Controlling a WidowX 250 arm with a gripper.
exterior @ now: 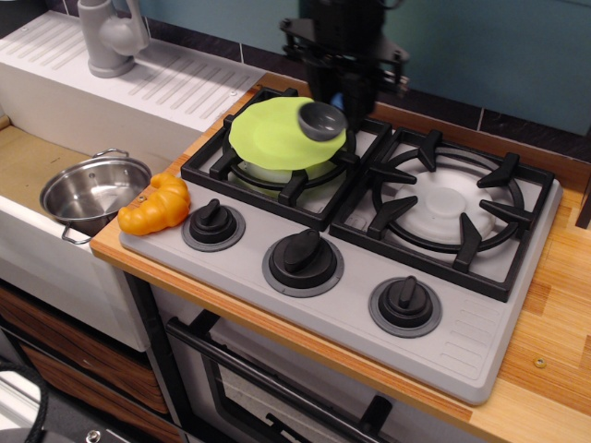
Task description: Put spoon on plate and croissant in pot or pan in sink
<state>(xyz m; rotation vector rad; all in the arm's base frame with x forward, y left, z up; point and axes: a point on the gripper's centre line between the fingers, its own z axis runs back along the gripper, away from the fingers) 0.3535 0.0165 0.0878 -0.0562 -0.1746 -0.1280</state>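
Observation.image: gripper (340,92) clamping the blue handle of the spoon (320,120), holding its grey bowl over the right edge of the plate (272,137) on the left burner grate. Croissant (155,205) lying at the stove corner, beside the pot (92,192) sitting in the sink (28,161).

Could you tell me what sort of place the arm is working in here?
It looks like a toy or mock kitchen counter: a grey stove top with black burner grates and knobs, a white sink with a faucet, and a plastic croissant.
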